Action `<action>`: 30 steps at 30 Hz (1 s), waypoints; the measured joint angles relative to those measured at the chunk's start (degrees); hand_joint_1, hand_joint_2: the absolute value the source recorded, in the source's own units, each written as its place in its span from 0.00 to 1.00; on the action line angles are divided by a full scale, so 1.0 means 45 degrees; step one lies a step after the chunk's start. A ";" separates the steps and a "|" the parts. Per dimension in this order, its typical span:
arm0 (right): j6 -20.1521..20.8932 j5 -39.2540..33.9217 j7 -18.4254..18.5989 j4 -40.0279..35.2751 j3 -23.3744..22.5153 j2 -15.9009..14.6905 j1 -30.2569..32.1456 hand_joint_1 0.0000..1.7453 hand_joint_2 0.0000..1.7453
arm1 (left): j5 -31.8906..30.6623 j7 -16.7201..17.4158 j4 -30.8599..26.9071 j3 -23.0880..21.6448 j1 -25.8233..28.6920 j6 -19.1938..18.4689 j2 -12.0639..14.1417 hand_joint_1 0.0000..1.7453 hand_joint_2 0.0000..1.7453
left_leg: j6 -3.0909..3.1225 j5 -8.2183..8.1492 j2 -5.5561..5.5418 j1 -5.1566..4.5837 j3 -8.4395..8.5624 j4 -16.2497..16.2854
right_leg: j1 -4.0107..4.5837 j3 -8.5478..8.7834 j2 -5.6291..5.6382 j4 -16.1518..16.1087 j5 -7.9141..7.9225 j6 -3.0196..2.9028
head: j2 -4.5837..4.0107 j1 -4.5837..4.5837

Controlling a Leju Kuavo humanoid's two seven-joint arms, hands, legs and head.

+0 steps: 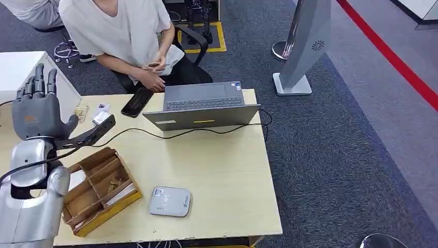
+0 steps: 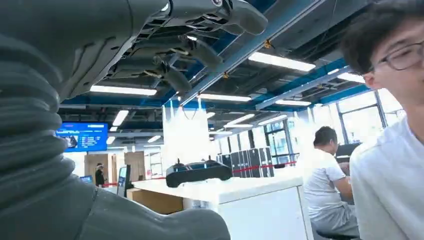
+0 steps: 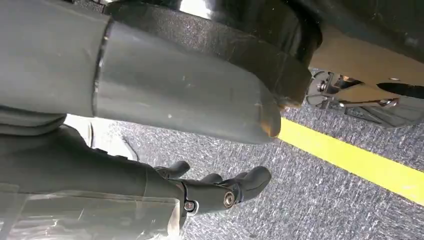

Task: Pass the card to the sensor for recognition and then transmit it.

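Observation:
My left hand (image 1: 38, 111) is raised above the table's left edge, fingers upright and apart, thumb (image 1: 88, 137) stretched toward the table. It holds nothing, and in the left wrist view its fingers (image 2: 185, 50) are bare against the ceiling. The grey-white sensor pad (image 1: 170, 201) lies flat near the table's front edge, well right of that hand. A wooden compartment box (image 1: 98, 188) sits under the left arm with pale flat pieces (image 1: 121, 194) in it, possibly cards. My right hand (image 3: 220, 190) hangs over grey carpet, fingers loosely bent, nothing in it.
An open laptop (image 1: 204, 106) stands at the table's far side with a black cable (image 1: 155, 135) trailing left. A black phone (image 1: 137, 102) and small items (image 1: 102, 108) lie far left. A person (image 1: 129, 36) sits behind the table. A grey stand (image 1: 302, 57) is on the floor to the right.

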 joint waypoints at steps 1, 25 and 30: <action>0.0000 -0.0010 -0.0005 0.0000 0.0000 0.0000 0.0000 0.00 0.00 | 0.0000 -0.0044 -0.0209 0.0005 0.0146 -0.0015 0.0000 0.00 1.00 | 0.0000 0.0000 0.0000 0.0000 -0.0001 0.0000 | 0.0000 0.0000 0.0000 0.0000 0.0000 0.0000 | 0.0000 0.0000; -0.0194 -0.0933 -0.0228 -0.0068 -0.0933 0.0000 0.0226 0.00 0.00 | 0.3244 -0.3389 -0.8234 0.2781 0.8937 0.2594 0.0150 0.00 1.00 | -0.0014 -0.0098 0.0074 0.0000 0.0026 -0.0018 | -0.0001 0.0001 0.0086 -0.0004 -0.0075 0.0008 | 0.0000 -0.0005; -0.0204 -0.0918 -0.0296 -0.0180 -0.1326 0.0000 0.0255 0.00 0.00 | 0.8201 -0.8615 -0.8897 0.8335 0.9860 -0.1826 -0.2757 0.00 1.00 | 0.0004 -0.0110 0.0048 0.0001 0.0017 -0.0017 | 0.0000 0.0007 0.0048 -0.0010 -0.0093 0.0012 | 0.0000 0.0005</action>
